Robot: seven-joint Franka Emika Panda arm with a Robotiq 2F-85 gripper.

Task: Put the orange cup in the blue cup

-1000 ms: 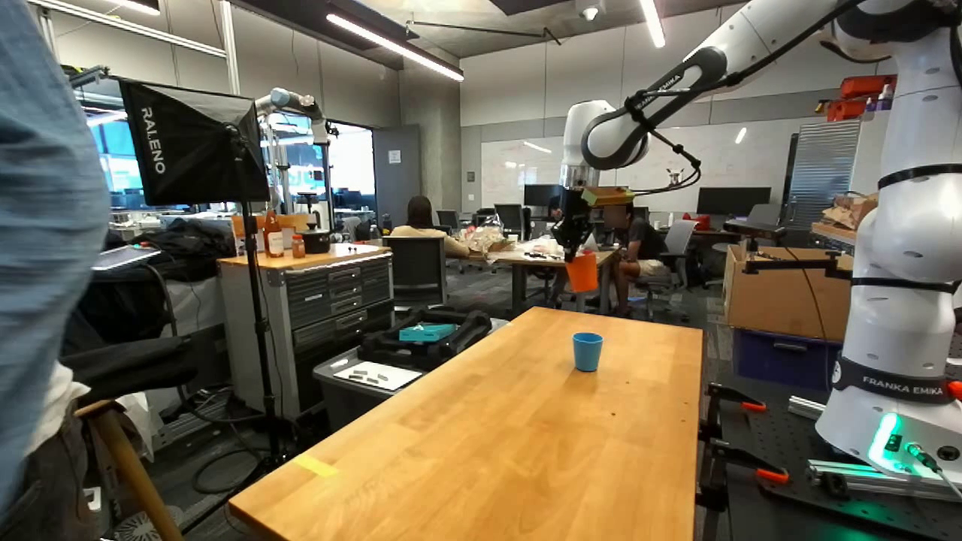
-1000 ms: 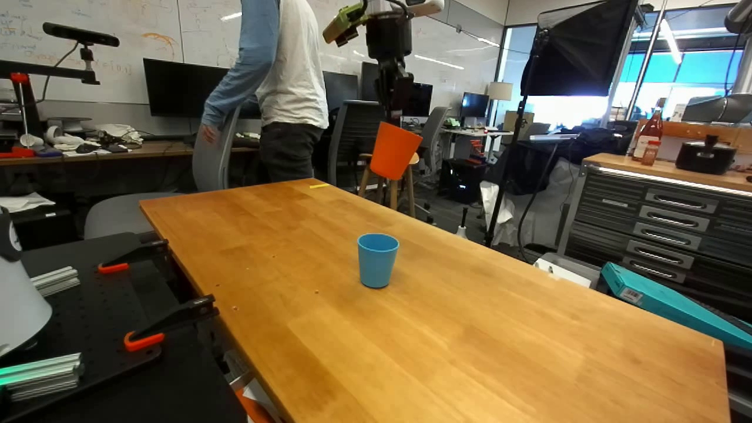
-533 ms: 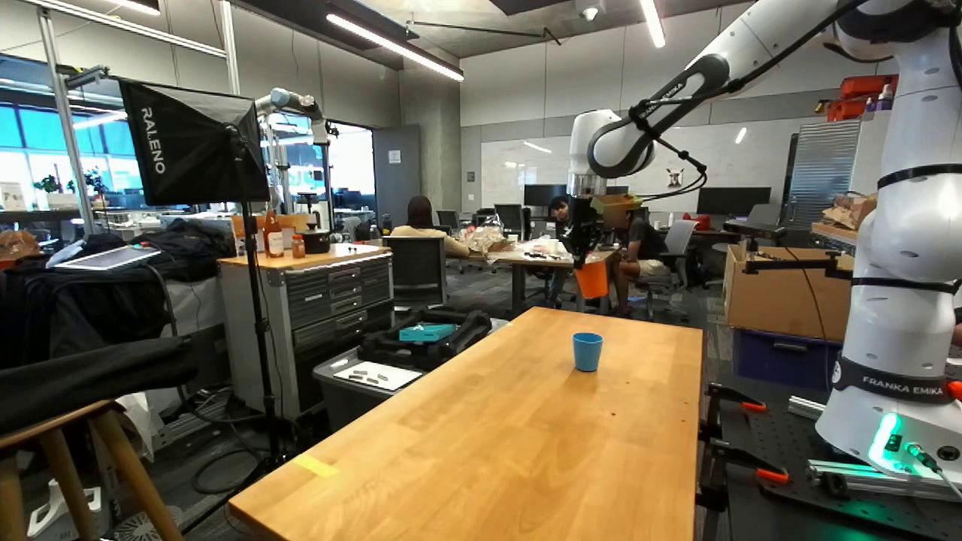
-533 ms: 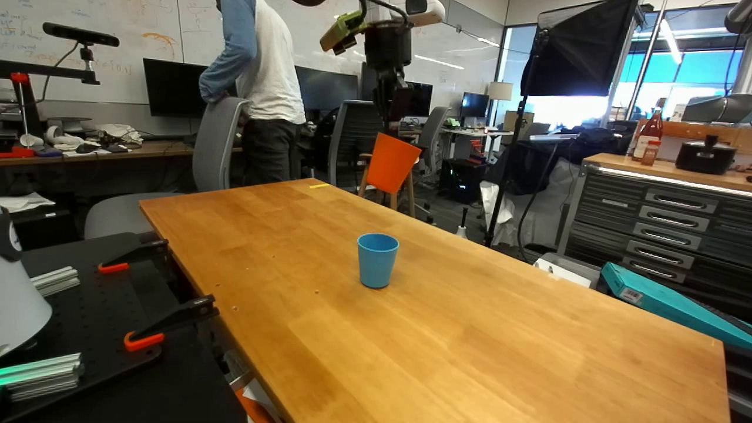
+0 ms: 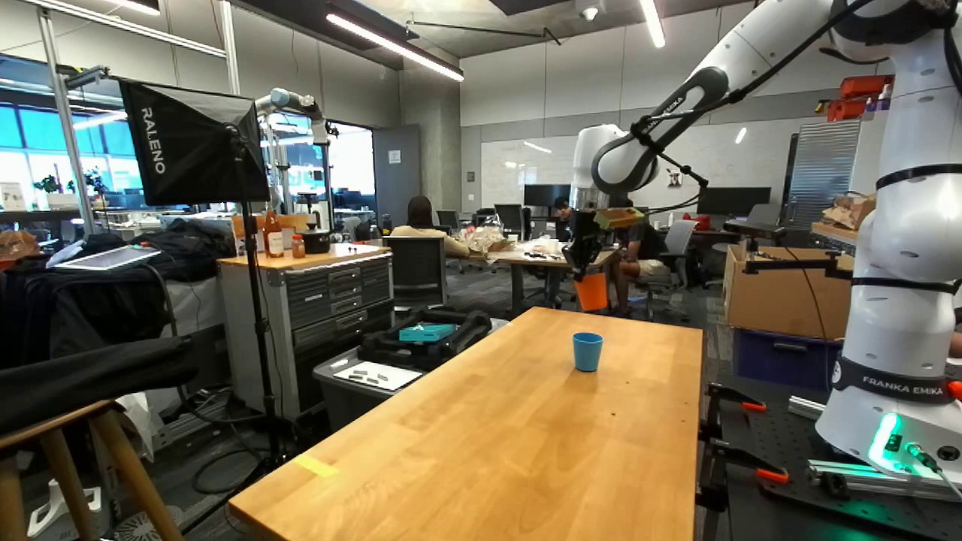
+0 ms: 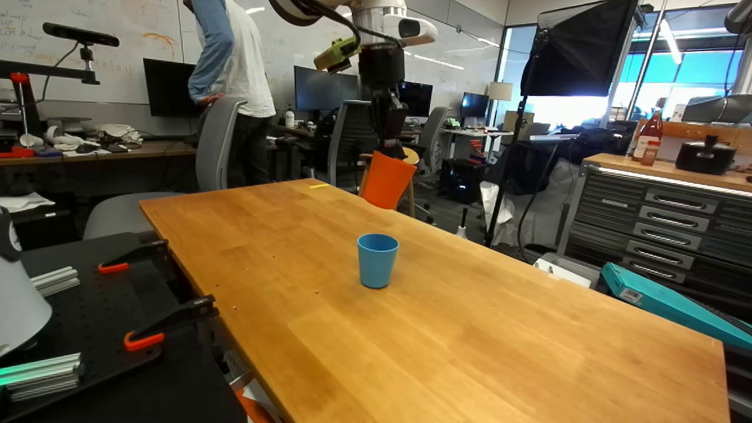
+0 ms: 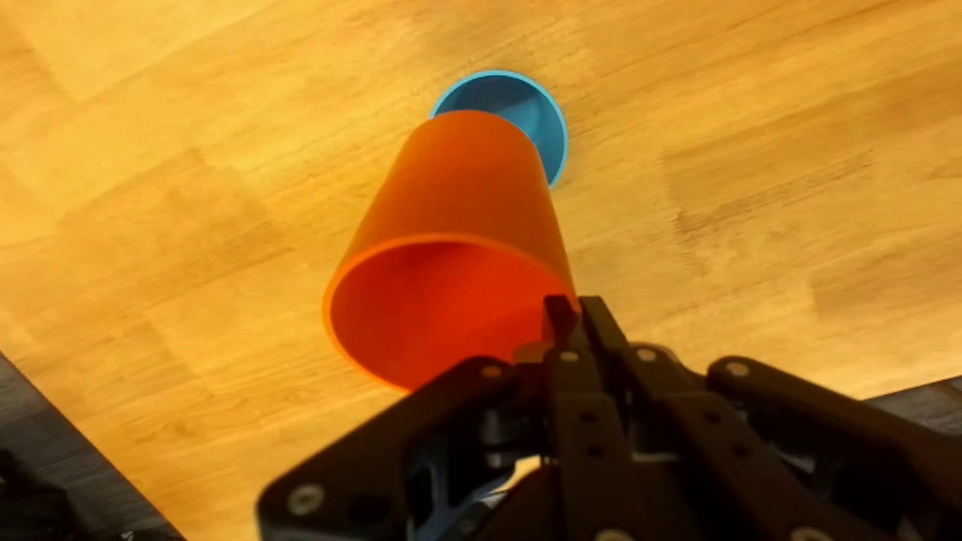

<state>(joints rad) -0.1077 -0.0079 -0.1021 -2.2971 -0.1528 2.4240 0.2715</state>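
Orange cup (image 7: 470, 188): smooth plast.; tbl. (image 5: 488, 443): semi-gloss wood.

Exterior views look across the table (image 6: 435, 305), wrist view down.

- My white, rounded, black-banded arm (image 5: 751, 49) reaches outward and slants downward.
- My white, cylindrical wrist (image 5: 586, 161) hangs close to vertical at the arm's end.
- My slender, black, hinged fingers (image 7: 606, 329) point down, clamped in a narrow grip.
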